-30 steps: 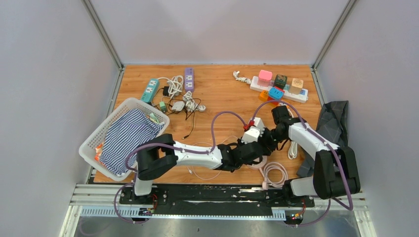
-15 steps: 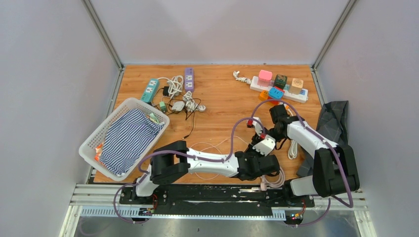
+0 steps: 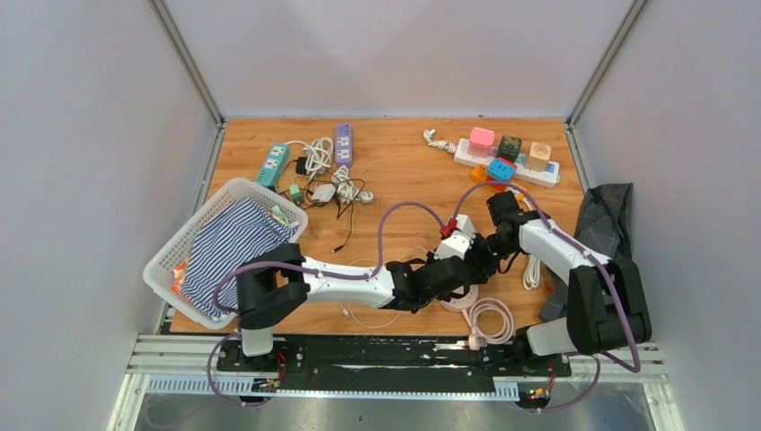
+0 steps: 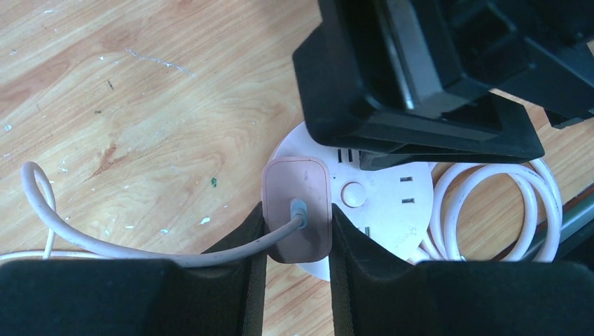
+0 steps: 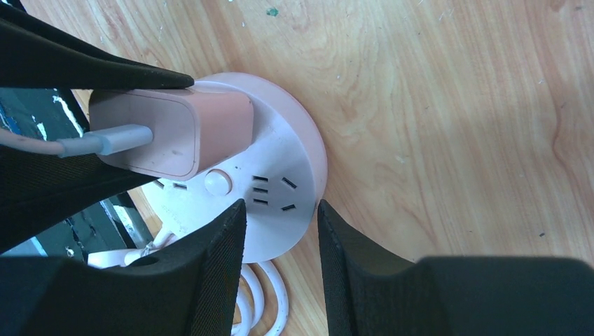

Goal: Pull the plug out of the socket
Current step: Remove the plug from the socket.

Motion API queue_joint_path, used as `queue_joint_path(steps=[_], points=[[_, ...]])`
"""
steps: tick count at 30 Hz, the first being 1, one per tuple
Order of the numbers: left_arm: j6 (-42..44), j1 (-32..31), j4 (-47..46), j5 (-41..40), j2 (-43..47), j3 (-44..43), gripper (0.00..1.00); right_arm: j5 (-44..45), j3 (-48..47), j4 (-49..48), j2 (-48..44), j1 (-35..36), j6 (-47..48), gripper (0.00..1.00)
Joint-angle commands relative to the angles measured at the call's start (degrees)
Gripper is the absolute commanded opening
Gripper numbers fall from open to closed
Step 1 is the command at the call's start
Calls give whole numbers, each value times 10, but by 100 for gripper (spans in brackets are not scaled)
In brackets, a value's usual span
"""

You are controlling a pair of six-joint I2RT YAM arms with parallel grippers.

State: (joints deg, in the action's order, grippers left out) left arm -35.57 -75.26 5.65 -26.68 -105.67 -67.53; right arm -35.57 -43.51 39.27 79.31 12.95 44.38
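A pink plug point(image 4: 297, 210) sits in a round white socket point(image 4: 382, 199) on the wooden table. My left gripper point(image 4: 297, 234) is shut on the plug, one finger on each side, and the plug's pink cord runs off to the left. In the right wrist view the plug point(image 5: 175, 133) stands at the socket's point(image 5: 280, 150) left. My right gripper point(image 5: 279, 227) hangs over the socket's back right rim with its jaws a little apart; one finger is over the socket and the other over the table. In the top view both grippers meet over the socket point(image 3: 462, 298) at the front right.
The socket's pink cord coil point(image 3: 489, 319) lies near the front edge. A white basket with striped cloth point(image 3: 224, 251) stands at the left. Power strips point(image 3: 507, 157) with colored adapters, a teal strip point(image 3: 271, 163) and a purple strip point(image 3: 343, 142) lie at the back. A dark cloth point(image 3: 606, 220) lies at the right.
Half a second ago my left gripper was nearer the front edge; it has swung back away from that edge, to about where it was one second ago. The right arm shifted slightly.
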Motion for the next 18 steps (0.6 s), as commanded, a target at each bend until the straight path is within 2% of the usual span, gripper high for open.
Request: queue_joint_path(steps=[1, 3, 7, 9, 12, 18], points=[[49, -31, -72, -47, 30, -17, 0, 69, 18, 2, 21, 11, 16, 43], [75, -49, -52, -109, 8, -34, 0, 70, 18, 3, 23, 12, 16, 43], [112, -85, 104, -249, -72, -164, 0, 73, 18, 3, 26, 14, 15, 43], [126, -101, 133, -276, -100, -202, 0, 73, 17, 4, 27, 14, 14, 43], [121, -104, 104, -224, -95, -191, 0, 74, 17, 5, 25, 13, 14, 43], [76, -61, -51, -30, 2, -54, 0, 74, 17, 5, 25, 15, 13, 43]])
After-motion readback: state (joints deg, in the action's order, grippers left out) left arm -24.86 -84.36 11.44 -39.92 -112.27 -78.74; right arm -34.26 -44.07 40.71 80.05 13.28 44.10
